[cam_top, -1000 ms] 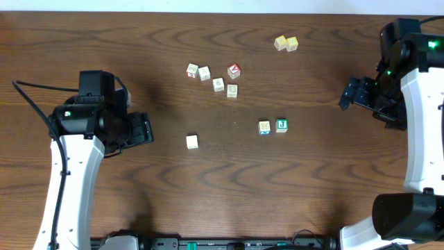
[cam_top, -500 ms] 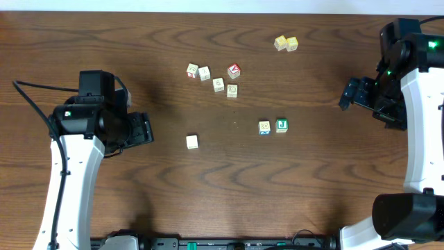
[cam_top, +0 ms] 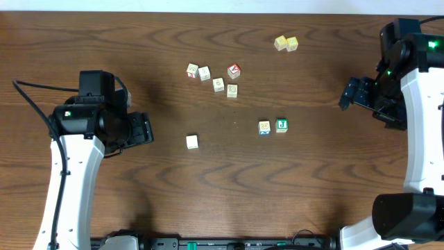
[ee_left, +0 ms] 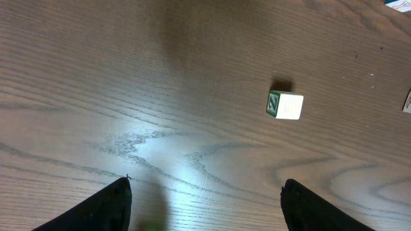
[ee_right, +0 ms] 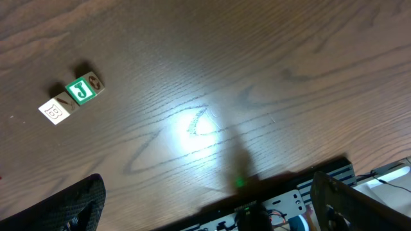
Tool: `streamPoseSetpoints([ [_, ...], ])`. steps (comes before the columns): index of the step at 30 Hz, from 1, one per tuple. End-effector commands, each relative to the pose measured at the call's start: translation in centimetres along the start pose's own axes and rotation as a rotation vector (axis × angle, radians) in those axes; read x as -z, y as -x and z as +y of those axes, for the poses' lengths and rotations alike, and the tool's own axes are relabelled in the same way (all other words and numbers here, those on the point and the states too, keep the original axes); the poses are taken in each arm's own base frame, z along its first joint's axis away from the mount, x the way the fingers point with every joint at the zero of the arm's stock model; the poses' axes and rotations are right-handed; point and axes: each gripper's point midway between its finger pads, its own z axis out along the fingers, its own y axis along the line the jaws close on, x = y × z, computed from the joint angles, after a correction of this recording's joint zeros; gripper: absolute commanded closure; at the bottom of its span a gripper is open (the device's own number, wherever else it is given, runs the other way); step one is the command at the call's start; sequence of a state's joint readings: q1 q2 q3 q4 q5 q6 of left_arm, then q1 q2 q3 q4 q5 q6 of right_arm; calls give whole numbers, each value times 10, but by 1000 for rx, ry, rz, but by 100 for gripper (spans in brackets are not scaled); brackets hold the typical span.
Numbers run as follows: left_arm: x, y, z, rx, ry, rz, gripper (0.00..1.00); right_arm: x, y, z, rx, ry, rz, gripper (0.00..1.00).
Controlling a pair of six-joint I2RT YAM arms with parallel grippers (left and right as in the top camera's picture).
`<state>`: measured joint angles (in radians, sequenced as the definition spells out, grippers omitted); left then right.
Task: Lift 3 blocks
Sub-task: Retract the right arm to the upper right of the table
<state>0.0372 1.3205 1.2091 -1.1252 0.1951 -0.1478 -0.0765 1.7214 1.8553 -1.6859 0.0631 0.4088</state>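
Green J cube (cam_top: pixel 282 125) sits beside orange-marked cube (cam_top: pixel 264 127), white cube (cam_top: pixel 192 142) apart — none lifted. Left gripper (cam_top: pixel 144 130) and right gripper (cam_top: pixel 349 92) hang wide, empty — likely pre-approach.

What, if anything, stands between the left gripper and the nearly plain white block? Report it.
Nothing visible stands in the way. The left gripper is open, and only bare table lies between it and the white block, which sits on its own. The left wrist view shows the same clear stretch of wood.
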Motion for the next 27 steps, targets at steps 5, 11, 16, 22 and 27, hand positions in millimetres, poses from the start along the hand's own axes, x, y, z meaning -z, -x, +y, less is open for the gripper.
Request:
streamPoseSetpoints([
  [5, 6, 6, 0, -24, 9, -22, 25, 0, -1, 0, 2, 0, 3, 1],
  [11, 6, 6, 0, -24, 9, -21, 25, 0, -1, 0, 2, 0, 3, 1],
  [16, 6, 6, 0, -24, 9, -21, 25, 0, -1, 0, 2, 0, 3, 1],
  [22, 6, 6, 0, -24, 9, -22, 25, 0, -1, 0, 2, 0, 3, 1],
  [27, 6, 10, -1, -7, 4, -38, 25, 0, -1, 0, 2, 0, 3, 1],
])
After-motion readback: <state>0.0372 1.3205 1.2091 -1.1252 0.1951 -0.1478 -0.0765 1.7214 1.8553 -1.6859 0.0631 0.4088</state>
